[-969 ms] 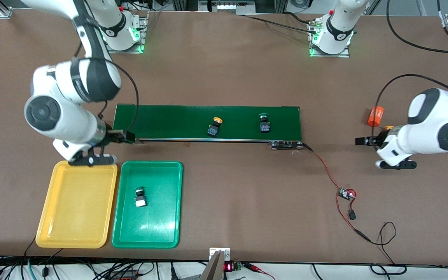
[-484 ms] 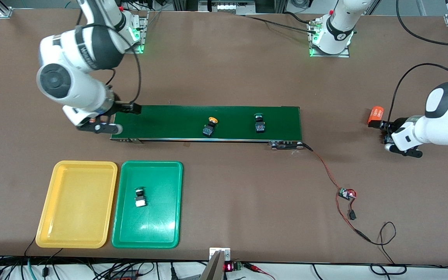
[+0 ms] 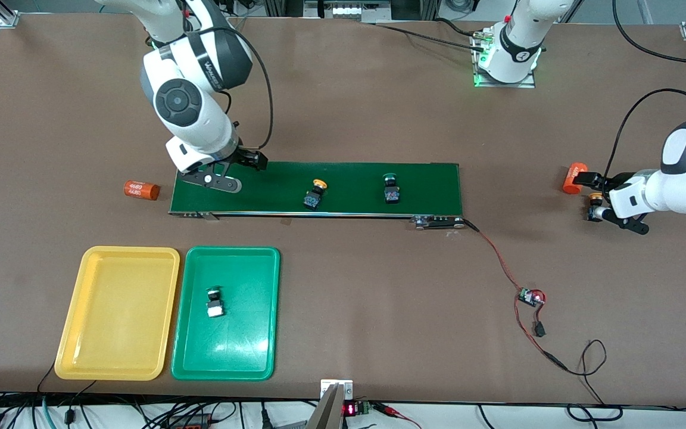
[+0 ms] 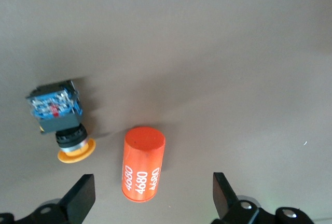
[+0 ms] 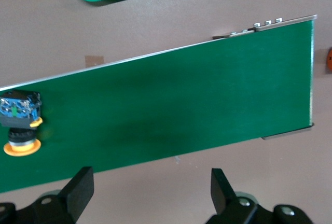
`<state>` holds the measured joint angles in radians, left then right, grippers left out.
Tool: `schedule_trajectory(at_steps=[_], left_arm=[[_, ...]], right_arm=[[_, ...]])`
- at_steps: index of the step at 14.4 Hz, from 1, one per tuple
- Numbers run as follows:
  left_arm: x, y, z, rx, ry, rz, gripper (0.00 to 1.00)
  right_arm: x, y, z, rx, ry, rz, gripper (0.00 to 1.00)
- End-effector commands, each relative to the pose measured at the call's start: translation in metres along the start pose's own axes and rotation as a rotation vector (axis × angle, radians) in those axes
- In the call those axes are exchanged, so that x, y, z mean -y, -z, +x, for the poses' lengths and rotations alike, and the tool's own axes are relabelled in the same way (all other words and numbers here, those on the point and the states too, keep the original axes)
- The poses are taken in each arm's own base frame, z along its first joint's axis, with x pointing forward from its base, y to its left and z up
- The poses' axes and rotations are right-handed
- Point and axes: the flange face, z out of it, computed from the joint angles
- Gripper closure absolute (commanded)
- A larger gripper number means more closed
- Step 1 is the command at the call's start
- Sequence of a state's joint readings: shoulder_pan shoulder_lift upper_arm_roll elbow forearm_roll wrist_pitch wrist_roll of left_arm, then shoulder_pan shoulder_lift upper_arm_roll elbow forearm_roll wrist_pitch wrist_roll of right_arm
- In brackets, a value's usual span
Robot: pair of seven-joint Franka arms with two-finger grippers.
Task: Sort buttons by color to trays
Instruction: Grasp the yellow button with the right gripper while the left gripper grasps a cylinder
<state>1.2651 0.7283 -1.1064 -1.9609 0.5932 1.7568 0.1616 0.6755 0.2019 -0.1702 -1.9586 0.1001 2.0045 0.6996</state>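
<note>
A high camera faces me across the tabletop (image 3: 343,107); my wrist cameras look straight down, close. Front and right wrist share the belt (image 3: 343,179) (image 5: 171,110).

A long dark-green conveyor belt (image 3: 319,188) is laid across the brown table (image 3: 379,310). Off each of its ends an orange cylinder with white print is seen lying on its side (image 3: 141,190) (image 3: 573,177). A small circuit board (image 3: 530,297) on red-and-black wiring (image 3: 498,259) lies nearer the camera.
</note>
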Motion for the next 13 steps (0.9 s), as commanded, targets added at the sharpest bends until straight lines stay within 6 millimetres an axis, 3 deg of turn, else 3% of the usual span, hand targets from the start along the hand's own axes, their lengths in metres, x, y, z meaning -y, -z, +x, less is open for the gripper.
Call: schedule_trajectory(at_steps=[1, 5, 8, 13], left_arm=[[0.007, -0.013, -0.021, 0.001, -0.011, 0.015, 0.0], [0.007, -0.039, -0.029, -0.046, -0.024, 0.023, 0.0], [0.003, -0.045, -0.027, -0.067, -0.04, 0.042, 0.0], [0.007, -0.051, -0.027, -0.086, -0.037, 0.036, 0.0]], right_arm=[[0.001, -0.002, 0.004, -0.021, -0.067, 0.025, 0.0], [0.008, -0.013, 0.009, 0.023, -0.146, 0.084, 0.0], [0.022, -0.021, 0.001, 0.021, -0.116, 0.068, 0.0], [0.026, -0.036, 0.005, 0.019, -0.116, 0.056, 0.0]])
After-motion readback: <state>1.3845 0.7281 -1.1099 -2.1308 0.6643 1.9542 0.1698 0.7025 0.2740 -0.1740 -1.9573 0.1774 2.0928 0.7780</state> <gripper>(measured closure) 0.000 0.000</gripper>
